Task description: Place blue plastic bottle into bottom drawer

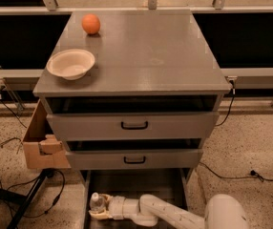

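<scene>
The desk [141,56] is plain grey, and its two upper drawers carry black handles [134,125]. On it sit an orange fruit [91,24] and a cream-white bowl [71,64]. The bottom drawer [141,182] is a darker grey inside. At its front left, the off-white, tan-tipped tool [99,210] is letting go of the blue plastic bottle [96,202], which is clear with a white cap. The cardboard box [36,144] is brown. The floor [241,147] is beige with dark speckles.

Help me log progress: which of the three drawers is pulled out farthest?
The bottom drawer, the handle-less tray beneath the two black-handled drawers. It extends farthest forward, and the gripper is letting go of the blue plastic bottle near its left wall.
</scene>
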### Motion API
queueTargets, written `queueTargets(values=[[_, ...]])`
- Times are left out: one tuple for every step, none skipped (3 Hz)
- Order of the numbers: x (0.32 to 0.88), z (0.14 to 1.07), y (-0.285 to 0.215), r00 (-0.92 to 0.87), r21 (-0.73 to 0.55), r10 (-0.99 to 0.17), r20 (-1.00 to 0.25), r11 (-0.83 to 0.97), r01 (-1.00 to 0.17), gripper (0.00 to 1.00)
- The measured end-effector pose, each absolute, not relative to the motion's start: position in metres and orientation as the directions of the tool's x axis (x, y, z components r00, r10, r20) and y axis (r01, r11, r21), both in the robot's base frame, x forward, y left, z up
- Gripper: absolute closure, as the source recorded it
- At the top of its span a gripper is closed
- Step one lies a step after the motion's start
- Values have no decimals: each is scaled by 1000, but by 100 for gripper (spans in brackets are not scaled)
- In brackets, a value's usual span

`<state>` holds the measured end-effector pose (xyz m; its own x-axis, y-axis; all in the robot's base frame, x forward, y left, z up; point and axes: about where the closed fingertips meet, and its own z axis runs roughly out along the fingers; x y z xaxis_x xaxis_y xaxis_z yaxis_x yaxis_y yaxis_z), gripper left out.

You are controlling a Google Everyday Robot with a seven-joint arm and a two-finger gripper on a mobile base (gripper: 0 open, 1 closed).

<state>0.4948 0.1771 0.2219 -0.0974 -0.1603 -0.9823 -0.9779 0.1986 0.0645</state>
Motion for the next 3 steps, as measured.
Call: queueTargets(values=[[494,222,179,-98,66,-159,-982,196,-978,53],[493,222,181,-98,67,-158,-983,194,-979,28],[492,223,182,-99,68,-156,-983,191,-979,6]])
